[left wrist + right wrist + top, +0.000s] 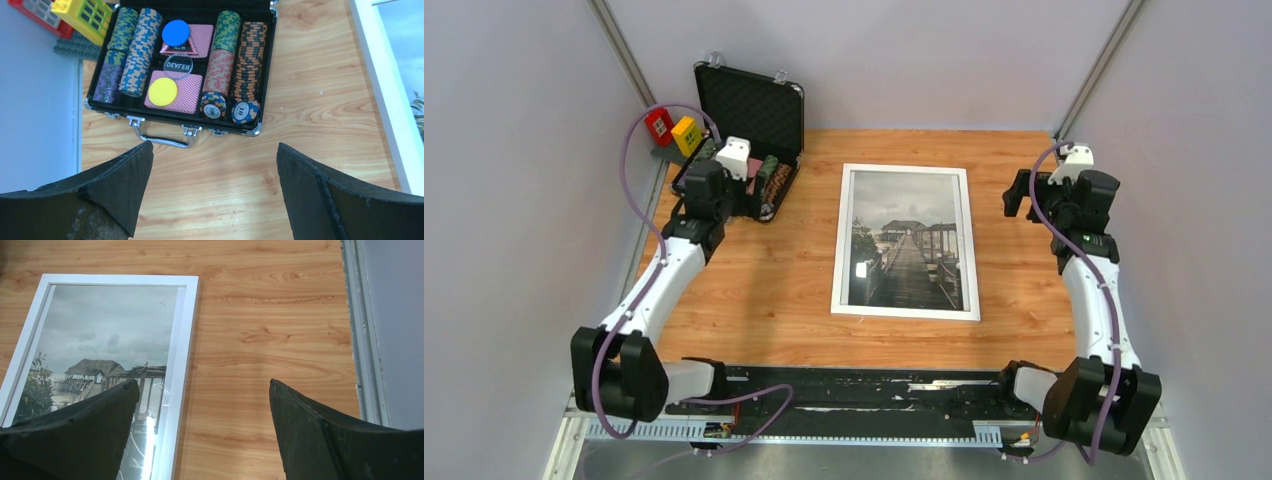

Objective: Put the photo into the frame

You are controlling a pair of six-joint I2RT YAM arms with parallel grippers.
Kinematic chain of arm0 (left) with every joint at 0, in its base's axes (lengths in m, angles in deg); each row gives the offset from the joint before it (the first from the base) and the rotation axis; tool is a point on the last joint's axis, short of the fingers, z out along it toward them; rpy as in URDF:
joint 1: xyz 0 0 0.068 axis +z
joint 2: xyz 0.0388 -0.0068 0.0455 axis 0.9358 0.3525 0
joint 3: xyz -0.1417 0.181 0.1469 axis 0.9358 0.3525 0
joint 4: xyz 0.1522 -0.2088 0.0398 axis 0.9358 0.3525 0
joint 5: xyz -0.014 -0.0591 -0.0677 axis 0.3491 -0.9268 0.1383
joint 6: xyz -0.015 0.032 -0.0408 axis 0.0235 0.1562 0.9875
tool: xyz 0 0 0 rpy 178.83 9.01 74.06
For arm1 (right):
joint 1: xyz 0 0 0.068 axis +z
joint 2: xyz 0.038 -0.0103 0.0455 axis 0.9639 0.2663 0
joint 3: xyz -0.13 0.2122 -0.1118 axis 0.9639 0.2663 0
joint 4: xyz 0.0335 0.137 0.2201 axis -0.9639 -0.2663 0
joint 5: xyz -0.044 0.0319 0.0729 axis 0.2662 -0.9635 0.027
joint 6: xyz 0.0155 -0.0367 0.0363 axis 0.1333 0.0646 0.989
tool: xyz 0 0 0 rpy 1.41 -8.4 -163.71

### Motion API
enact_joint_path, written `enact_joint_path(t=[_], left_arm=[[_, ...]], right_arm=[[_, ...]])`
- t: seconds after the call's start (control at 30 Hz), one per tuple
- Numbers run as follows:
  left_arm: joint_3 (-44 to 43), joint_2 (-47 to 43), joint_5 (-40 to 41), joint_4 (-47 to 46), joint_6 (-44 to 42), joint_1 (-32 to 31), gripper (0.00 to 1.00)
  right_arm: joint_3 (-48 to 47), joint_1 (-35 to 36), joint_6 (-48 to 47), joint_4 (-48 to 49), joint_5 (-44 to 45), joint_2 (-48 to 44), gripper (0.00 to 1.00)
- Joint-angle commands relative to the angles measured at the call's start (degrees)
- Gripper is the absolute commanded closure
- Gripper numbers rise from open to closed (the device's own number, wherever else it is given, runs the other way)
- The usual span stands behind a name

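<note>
Both my jaw pairs stand spread wide, nothing held. L gripper [215,150] hangs near the chip case [165,116]; R gripper [205,385] is beside the frame [187,340] w/ photo [110,325] inside.

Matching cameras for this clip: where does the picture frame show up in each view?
Top external: the frame lies flat mid-table, between the two arms.
Left wrist: its white edge and a strip of the photo show, along the right border.
Right wrist: it fills the left half, cut off at the bottom.
Shared landmark: the wooden table.
</note>
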Motion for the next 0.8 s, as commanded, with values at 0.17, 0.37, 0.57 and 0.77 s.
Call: enact_joint_path(t=[0.17,0.37,0.57,0.77], left_arm=[[-2.8,-12.9,0.2,8.3,2.2,0.3,0.00],[-8.6,-16.9,1.8,17.2,3.1,0.3,0.00],[-4.7,-23.8,-0.6,15.8,5.0,0.3,0.00],[2.3,-28.9,-3.7,11.6,4.6,0.3,0.00]], right_arm=[[5.9,-0.2,5.7,1.6,4.4,-13.4,0.00],[9.7,-0.1,5.3,1.4,9.1,-22.6,0.00],[14.2,-0.2,5.4,1.4,8.6,-29.1,0.00],[16.3,-0.2,5.7,1.2,4.7,-29.9,0.00]])
